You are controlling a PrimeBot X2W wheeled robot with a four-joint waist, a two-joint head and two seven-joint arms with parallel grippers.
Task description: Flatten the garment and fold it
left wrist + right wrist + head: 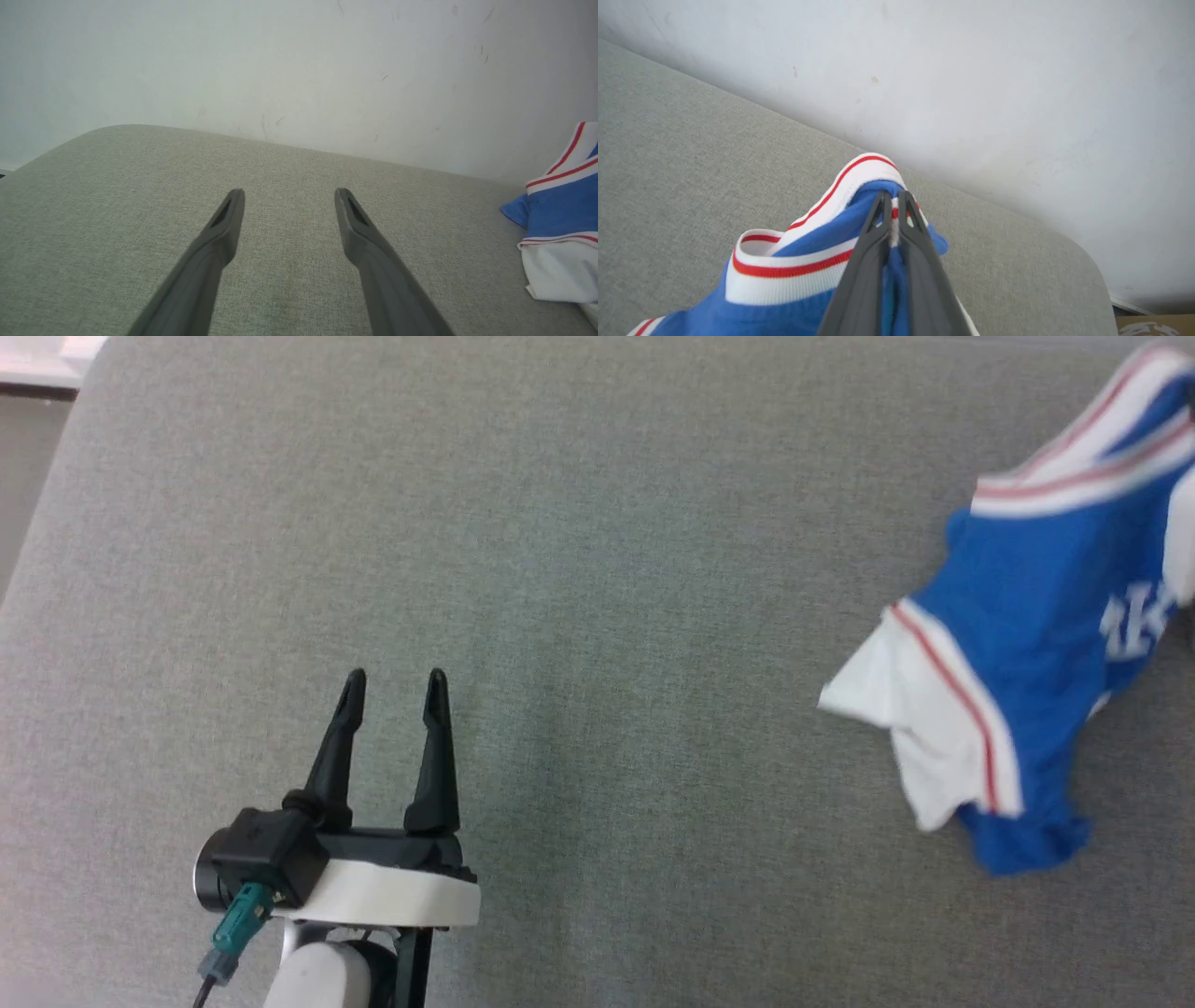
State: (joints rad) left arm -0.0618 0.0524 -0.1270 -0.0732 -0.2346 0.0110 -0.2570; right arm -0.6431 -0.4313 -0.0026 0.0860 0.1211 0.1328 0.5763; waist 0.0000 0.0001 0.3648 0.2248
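- The right gripper (893, 198) is clamping onto the garment (1036, 644), with its fingers pinched together on a fold of blue cloth and a bit of the red-striped white trim.
- It's probably grabbing near the collar or a cuff edge, but honestly I can't tell which from this angle.
- The garment is sitting bunched up at the right side of the grey fabric surface (597, 523), not far from the pale wall (299, 60). One white sleeve end is flopping out toward the middle and the white letters are only partly showing.
- The cloth is peaking up right where the fingers are pinching. I'm guessing that edge is being held so the shirt can get pulled out flat.
- The left gripper (395, 686) is hanging over bare surface with its fingers spread wide, gripping nothing, well apart from the shirt.
- My read is it's waiting there for a second edge to grab.
- The flattening is barely getting going, and the folding isn't happening yet.
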